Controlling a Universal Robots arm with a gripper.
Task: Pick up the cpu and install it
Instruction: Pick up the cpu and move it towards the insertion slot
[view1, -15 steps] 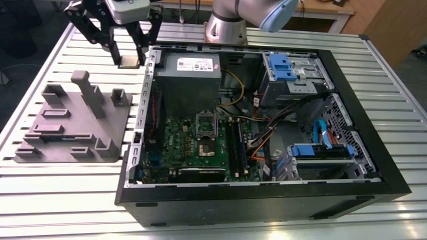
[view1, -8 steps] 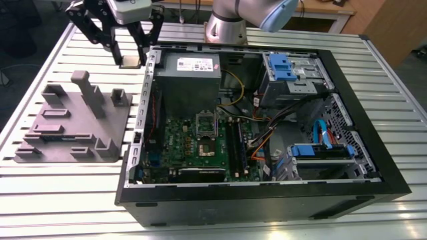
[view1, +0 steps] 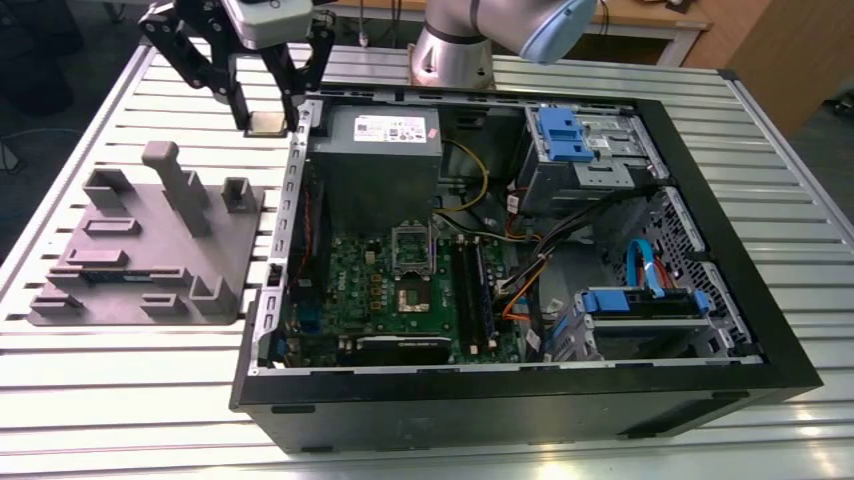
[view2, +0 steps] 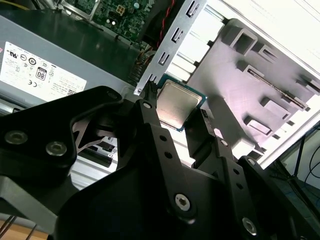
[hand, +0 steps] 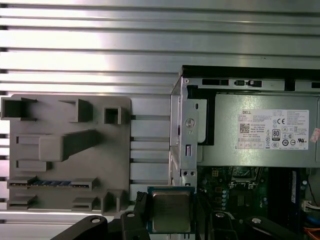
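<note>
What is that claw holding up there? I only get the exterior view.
Observer: The cpu. Both wrist views show the gripper with its fingers pinching two opposite edges.
Operator: Which side is showing?
Observer: Its silver metal top faces the wrist cameras. In the second wrist view, a green rim runs around it.

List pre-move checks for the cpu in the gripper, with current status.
1. cpu clamped between the gripper fingers: ok.
2. cpu clear of the grey fixture: ok.
3. cpu above the socket: not ok, it hangs outside the case wall.
4. Socket open and unobstructed: ok.
5. cpu corner mark matched to socket: cannot tell.
</note>
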